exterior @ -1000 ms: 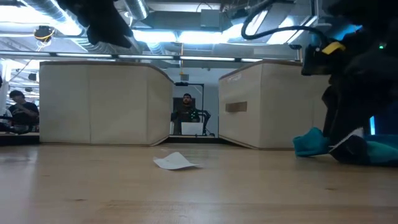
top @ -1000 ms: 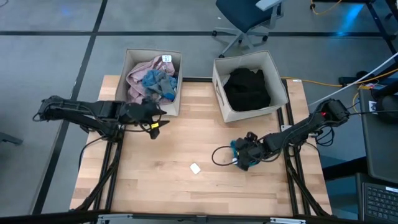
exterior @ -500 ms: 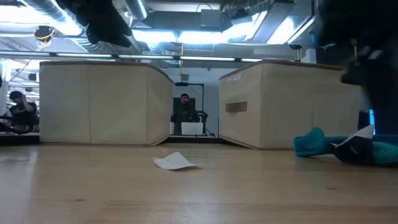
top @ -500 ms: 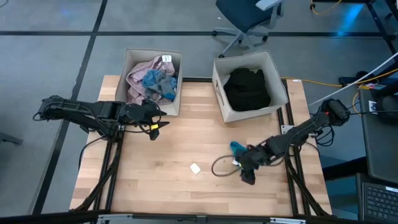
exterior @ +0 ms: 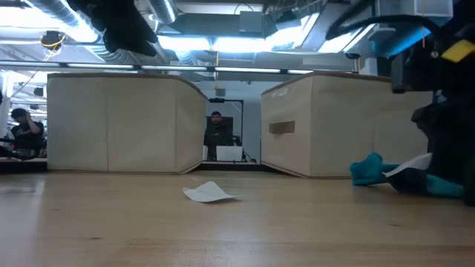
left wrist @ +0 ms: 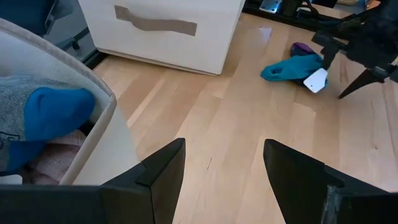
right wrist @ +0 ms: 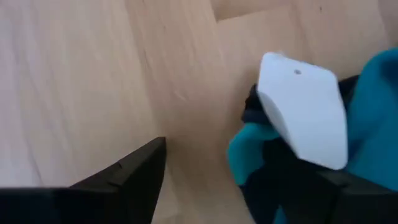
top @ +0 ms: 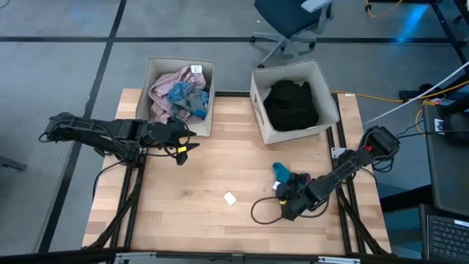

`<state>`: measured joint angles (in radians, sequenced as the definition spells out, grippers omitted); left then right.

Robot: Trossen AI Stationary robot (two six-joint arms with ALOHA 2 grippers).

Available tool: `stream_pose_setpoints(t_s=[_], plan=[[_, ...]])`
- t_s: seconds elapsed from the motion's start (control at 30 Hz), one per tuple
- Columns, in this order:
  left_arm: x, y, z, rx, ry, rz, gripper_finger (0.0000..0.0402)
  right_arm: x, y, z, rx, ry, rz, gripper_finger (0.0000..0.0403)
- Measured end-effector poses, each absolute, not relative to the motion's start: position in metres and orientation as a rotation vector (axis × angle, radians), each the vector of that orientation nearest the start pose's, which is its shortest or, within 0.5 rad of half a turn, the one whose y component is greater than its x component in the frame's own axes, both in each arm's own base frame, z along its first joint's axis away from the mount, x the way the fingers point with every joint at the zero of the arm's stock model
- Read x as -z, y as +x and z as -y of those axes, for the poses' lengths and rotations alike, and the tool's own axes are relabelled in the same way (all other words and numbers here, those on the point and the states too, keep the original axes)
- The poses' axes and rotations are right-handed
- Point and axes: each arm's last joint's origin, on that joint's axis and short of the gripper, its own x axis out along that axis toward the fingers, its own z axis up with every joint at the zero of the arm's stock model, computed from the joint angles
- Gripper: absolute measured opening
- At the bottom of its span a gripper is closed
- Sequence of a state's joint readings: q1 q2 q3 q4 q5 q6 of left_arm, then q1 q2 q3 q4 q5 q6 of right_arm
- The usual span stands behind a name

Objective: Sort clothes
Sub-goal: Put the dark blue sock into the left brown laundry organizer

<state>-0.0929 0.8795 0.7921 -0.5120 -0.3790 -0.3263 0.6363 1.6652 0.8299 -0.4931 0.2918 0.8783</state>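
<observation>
The teal socks (top: 284, 174) (exterior: 371, 170) (left wrist: 289, 65) lie flat on the table's right half with a white tag (right wrist: 305, 118) on them. My right gripper (top: 287, 209) (right wrist: 236, 174) stands open low over the table at their near end; one finger (left wrist: 328, 53) is right by the tag, the other nearer the front edge. My left gripper (top: 185, 149) (left wrist: 224, 155) hangs open beside the left bin, with nothing between its fingers. More clothes, pink, blue and grey, (top: 179, 95) lie in the left bin, and a black garment (top: 292, 103) in the right bin. My right gripper comes steeply from above, with one finger next to the tag end of the socks (right wrist: 249, 155). I cannot tell whether that finger touches them. The socks lie on the table.
Two beige fabric bins (top: 152, 77) (top: 256, 92) stand along the far edge. A small white slip of paper (top: 230, 198) (exterior: 209, 193) lies on bare wood near the table's middle. A cable loop (top: 258, 209) hangs by my right gripper. A person (exterior: 215, 133) sits in the room behind.
My right gripper has moved from above the socks toward the table's near edge and a little down, rolling slightly. The teal socks lie about where they were.
</observation>
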Motion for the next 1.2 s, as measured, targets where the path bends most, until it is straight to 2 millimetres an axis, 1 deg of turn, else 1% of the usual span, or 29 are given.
stream_pose_setpoints(t_s=[0.07, 0.17, 0.43, 0.47, 0.53, 0.63, 0.77, 0.87, 1.07, 1.2], plan=[[-0.292, 0.179, 0.006, -0.370, -0.179, -0.531, 0.0207, -0.129, 0.229, -0.158, 0.249, 0.164, -1.189, 0.0249], [-0.292, 0.179, 0.006, -0.371, -0.180, -0.531, 0.0207, -0.124, 0.231, -0.154, 0.286, 0.140, -1.186, 0.0200], [-0.292, 0.179, 0.006, -0.379, -0.176, -0.529, 0.0207, -0.122, 0.227, -0.145, 0.414, 0.002, -1.137, 0.0026], [-0.292, 0.179, 0.006, -0.379, -0.175, -0.529, 0.0207, -0.123, 0.228, -0.144, 0.420, -0.005, -1.133, 0.0014], [-0.292, 0.179, 0.006, -0.380, -0.175, -0.528, 0.0207, -0.125, 0.230, -0.143, 0.414, -0.027, -1.133, 0.0013], [-0.292, 0.180, 0.006, -0.380, -0.176, -0.529, 0.0207, -0.135, 0.240, -0.144, 0.367, -0.034, -1.133, 0.0022], [-0.292, 0.181, 0.008, -0.371, -0.154, -0.522, 0.0207, -0.160, 0.257, -0.147, 0.197, -0.057, -1.129, 0.0006], [-0.289, 0.187, 0.015, -0.323, -0.133, -0.459, 0.0207, -0.183, 0.273, -0.147, 0.096, -0.101, -1.083, 0.0011], [-0.258, 0.192, 0.031, -0.219, -0.106, -0.351, 0.0207, -0.227, 0.306, -0.139, -0.094, -0.201, -0.974, 0.0006], [-0.247, 0.190, 0.038, -0.190, -0.138, -0.350, 0.0207, -0.252, 0.325, -0.129, -0.203, -0.214, -0.884, 0.0007]])
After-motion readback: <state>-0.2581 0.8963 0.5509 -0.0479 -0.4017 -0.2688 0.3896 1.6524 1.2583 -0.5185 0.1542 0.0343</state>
